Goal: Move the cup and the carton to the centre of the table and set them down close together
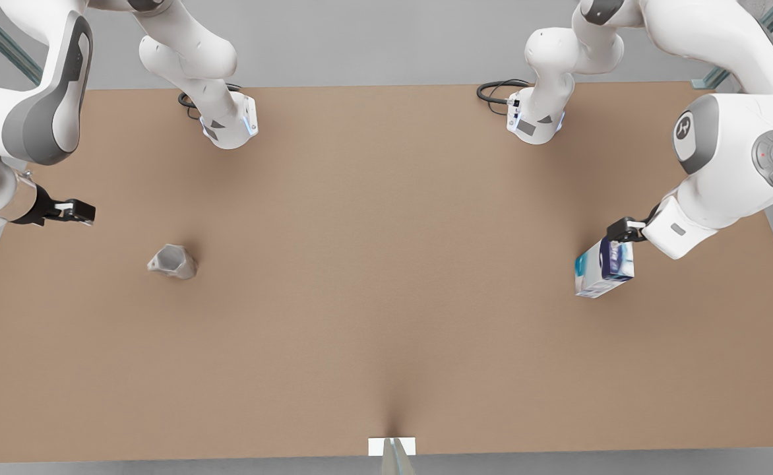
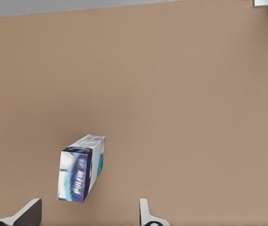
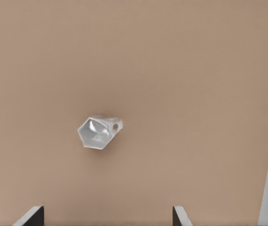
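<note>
Carton (image 1: pixel 604 268) — left gripper (image 1: pixel 618 230) poised above, open

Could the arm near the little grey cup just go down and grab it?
Probably yes. The right gripper hangs open beside the cup, with bare table around it and nothing between them.

Seen from the left wrist camera, the carton (image 2: pixel 81 168), printed in white, teal-blue and dark navy, stands on the plain light-brown table (image 2: pixel 181 94), tilted in the frame with its dark navy face and white lettering turned toward the lens. The left gripper (image 2: pixel 88 213) hangs above the tabletop, its two pale fingertips (image 2: pixel 28 212) spread wide apart with nothing between them but bare table. The carton's lower corner lies just beyond the gap, nearer one fingertip.
</note>
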You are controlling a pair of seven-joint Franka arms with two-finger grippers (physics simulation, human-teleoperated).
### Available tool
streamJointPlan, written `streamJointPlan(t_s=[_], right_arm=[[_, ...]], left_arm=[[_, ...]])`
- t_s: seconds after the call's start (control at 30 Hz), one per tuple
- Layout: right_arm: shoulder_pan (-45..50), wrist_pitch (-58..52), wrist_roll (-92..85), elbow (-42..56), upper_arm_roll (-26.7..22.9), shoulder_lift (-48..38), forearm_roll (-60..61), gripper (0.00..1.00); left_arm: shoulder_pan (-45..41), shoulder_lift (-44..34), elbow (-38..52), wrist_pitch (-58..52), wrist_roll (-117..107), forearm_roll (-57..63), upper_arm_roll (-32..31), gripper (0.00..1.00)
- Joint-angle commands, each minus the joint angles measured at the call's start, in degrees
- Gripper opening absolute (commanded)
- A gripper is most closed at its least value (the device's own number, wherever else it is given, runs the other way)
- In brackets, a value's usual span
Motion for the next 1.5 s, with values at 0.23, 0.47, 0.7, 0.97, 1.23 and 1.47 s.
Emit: streamJointPlan(t_s=[0.23,0.47,0.7,0.97,1.23,1.47], right_arm=[[0.09,15.37,26.63,-21.87,1.14,0.09,3.78,1.00],[-2.81,30.85,29.53,-38.06,1.14,-1.06,7.82,1.00],[-5.10,37.62,31.82,-41.66,1.14,2.19,10.37,1.00],[-7.29,41.48,31.03,-41.83,1.14,5.27,13.54,1.00],[-6.94,42.63,30.94,-41.66,1.14,7.29,13.71,1.00],[-6.77,42.89,30.85,-41.66,1.14,8.70,13.71,1.00]], left_arm=[[0.18,0.43,0.00,0.00,0.19,0.11,-0.08,1.00],[0.27,2.37,0.79,0.53,0.10,0.28,0.19,1.00],[-0.87,1.58,0.79,-0.79,-0.51,0.11,-1.04,1.00],[-0.87,0.87,-0.53,-2.37,-0.60,0.19,-0.52,1.00],[-0.96,1.05,-0.26,-2.28,-0.51,0.28,-0.34,1.00],[-0.96,2.54,-0.09,-1.58,-0.34,0.10,-0.69,1.00]])
